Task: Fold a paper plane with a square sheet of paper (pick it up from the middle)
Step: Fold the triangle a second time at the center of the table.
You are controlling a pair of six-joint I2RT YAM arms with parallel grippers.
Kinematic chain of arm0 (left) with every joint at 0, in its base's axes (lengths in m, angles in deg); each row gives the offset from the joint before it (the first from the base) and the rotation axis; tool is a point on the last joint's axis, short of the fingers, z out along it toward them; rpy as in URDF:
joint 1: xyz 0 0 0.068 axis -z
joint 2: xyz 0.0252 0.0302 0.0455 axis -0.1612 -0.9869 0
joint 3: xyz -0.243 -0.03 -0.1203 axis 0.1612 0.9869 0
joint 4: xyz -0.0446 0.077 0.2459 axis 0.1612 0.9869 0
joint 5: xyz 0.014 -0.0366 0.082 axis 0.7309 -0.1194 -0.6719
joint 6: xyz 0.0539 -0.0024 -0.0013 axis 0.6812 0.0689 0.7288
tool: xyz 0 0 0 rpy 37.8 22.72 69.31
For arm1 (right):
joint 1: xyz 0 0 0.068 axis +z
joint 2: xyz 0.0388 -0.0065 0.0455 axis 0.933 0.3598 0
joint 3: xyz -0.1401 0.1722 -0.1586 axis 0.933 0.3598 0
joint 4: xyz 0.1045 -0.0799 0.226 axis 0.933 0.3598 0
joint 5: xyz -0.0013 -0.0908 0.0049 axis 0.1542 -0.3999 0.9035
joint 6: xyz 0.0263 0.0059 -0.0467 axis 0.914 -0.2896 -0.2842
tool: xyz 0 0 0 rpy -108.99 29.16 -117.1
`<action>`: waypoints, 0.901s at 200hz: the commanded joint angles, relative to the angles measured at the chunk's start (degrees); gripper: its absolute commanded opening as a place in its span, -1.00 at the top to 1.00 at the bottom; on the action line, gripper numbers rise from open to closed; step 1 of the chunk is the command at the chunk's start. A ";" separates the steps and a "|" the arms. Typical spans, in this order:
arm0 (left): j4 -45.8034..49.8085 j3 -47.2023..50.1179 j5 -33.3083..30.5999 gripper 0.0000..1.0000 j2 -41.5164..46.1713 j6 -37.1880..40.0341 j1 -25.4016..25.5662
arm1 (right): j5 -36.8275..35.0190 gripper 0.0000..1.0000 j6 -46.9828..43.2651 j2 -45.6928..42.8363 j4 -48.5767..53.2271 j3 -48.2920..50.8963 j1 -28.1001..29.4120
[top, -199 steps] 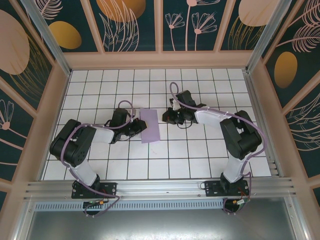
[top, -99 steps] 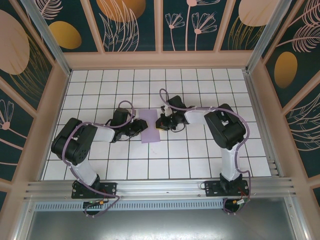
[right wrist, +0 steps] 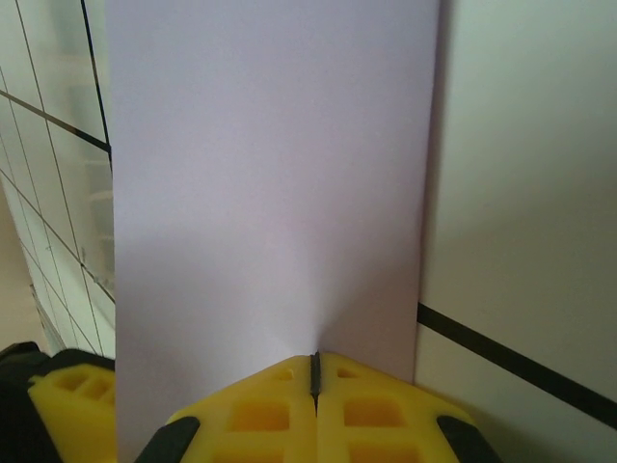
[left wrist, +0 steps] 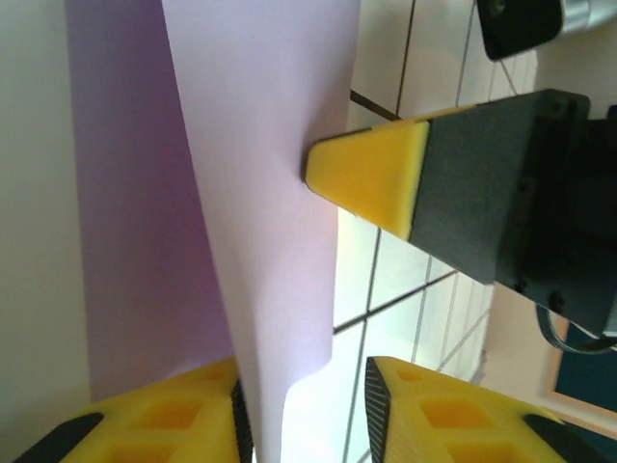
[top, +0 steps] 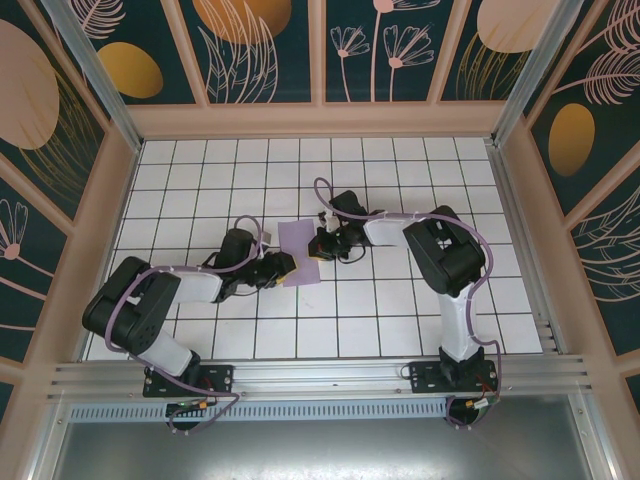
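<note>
Closed right gripper pins the folded lilac-purple paper sheet mid worktop; left gripper, jaws apart, should lift the near flap slowly

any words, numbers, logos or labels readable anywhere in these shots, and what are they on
None can be read.
The lilac paper is plain, with no print.
The wall panels carry only flower and leaf drawings.
The tiled table shows only dark grid lines.
</note>
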 commanded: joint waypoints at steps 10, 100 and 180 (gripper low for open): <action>-8.08 1.12 4.09 0.28 0.75 -4.60 0.22 | -4.24 1.00 -0.37 2.36 4.03 -1.16 0.12; -8.30 -5.88 2.75 -0.05 -4.78 -2.59 0.20 | 0.53 0.90 2.87 -1.33 -1.60 0.70 -1.45; -6.69 -7.07 0.30 0.14 -6.72 -1.41 0.22 | 2.70 0.41 3.30 -15.15 -13.25 13.17 -5.77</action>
